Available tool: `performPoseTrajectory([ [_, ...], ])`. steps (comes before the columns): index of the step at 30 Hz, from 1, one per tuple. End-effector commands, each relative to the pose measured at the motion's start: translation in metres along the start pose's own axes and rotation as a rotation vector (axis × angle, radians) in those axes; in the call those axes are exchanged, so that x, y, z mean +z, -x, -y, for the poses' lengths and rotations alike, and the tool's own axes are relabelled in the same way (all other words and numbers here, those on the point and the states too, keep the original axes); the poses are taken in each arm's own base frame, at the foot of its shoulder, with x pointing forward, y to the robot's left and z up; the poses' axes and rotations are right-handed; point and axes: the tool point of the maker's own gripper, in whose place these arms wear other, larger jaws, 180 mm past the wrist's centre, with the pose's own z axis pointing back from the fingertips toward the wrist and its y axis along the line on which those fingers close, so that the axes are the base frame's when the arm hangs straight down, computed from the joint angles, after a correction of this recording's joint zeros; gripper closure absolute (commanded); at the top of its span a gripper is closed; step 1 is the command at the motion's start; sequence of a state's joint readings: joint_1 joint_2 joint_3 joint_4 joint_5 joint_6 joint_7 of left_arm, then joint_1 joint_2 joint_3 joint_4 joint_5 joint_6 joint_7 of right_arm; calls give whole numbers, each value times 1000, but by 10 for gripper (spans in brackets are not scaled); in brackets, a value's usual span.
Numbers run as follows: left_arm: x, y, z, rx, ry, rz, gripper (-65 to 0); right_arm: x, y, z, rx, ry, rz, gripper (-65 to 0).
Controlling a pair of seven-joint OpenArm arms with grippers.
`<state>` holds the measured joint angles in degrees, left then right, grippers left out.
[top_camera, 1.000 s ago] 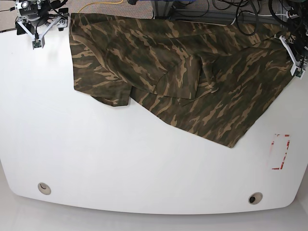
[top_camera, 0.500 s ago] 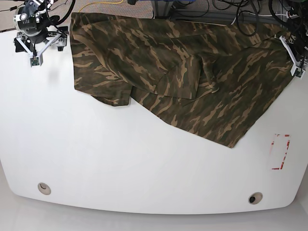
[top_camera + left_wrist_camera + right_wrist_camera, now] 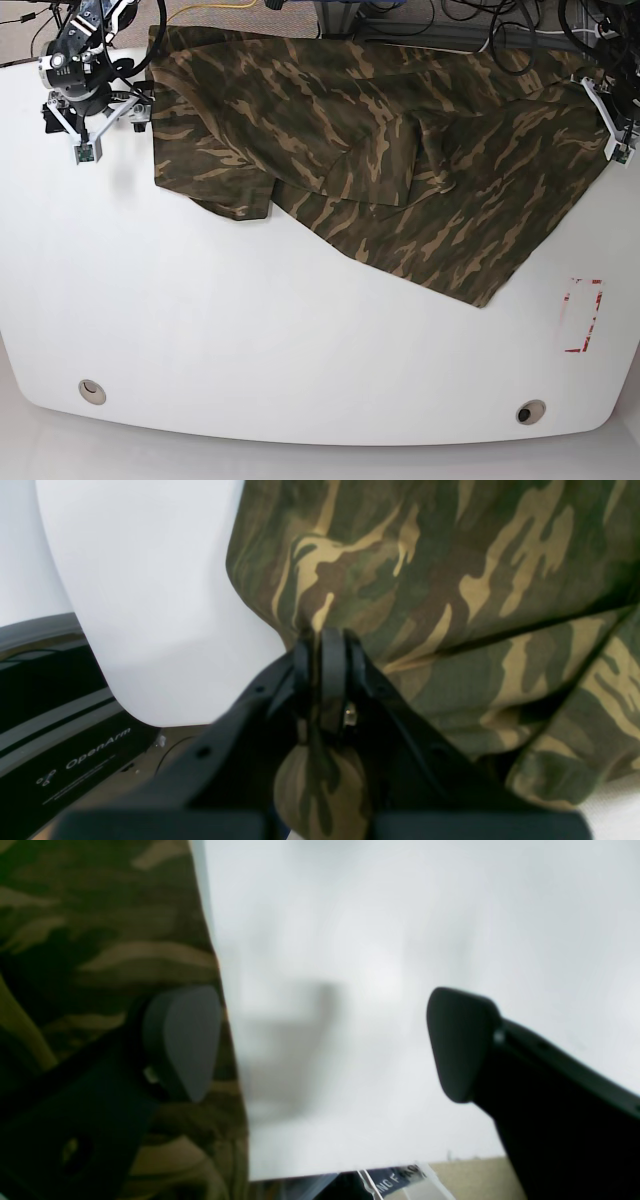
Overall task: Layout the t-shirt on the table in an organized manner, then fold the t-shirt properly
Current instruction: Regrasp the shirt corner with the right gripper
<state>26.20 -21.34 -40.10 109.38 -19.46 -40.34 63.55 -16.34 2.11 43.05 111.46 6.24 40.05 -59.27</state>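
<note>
Across the far half of the table [image 3: 250, 340] lies the camouflage t-shirt [image 3: 380, 160], rumpled rather than flat: its upper edge runs along the table's far edge, one fold bunches toward the far left corner, and a long pointed flap reaches down toward the middle of the tabletop, ending short of the red-outlined rectangle mark [image 3: 583, 315] near the right edge. Two small round grommets [image 3: 92, 391] sit close to the near edge, one toward each near corner, well apart from the cloth. At the table's far right corner the left gripper [image 3: 325, 645] has its jaws clamped together on a pinch of the t-shirt's fabric, with cloth bulging out on both sides of the black fingers; in the base view this gripper [image 3: 612, 125] sits at the shirt's right-hand edge. Near the far left corner the right gripper [image 3: 320, 1040] hangs over bare white tabletop with its jaws spread wide and nothing between them; one dark pad [image 3: 182, 1040] sits over the shirt's edge, though whether it touches the cloth cannot be told, and the other pad is over bare table. Seen from the base camera, that gripper [image 3: 90, 115] is just beside the shirt's left edge.
</note>
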Motion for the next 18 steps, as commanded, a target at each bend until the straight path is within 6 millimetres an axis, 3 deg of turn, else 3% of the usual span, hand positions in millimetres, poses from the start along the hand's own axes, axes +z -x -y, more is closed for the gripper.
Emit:
performPoseTrajectory([
  [1,6,-6,-9,-13,-29,16,0,1,-15,-4,5,-8,45,-633],
  [5,5,-6,-9,-14,-28,16,0,-7,-13,-14,-20,-41,37,-633],
  [18,5,-7,-9,-14,-27,18,0,-24,2,-20,-61,-83,-15,-633],
])
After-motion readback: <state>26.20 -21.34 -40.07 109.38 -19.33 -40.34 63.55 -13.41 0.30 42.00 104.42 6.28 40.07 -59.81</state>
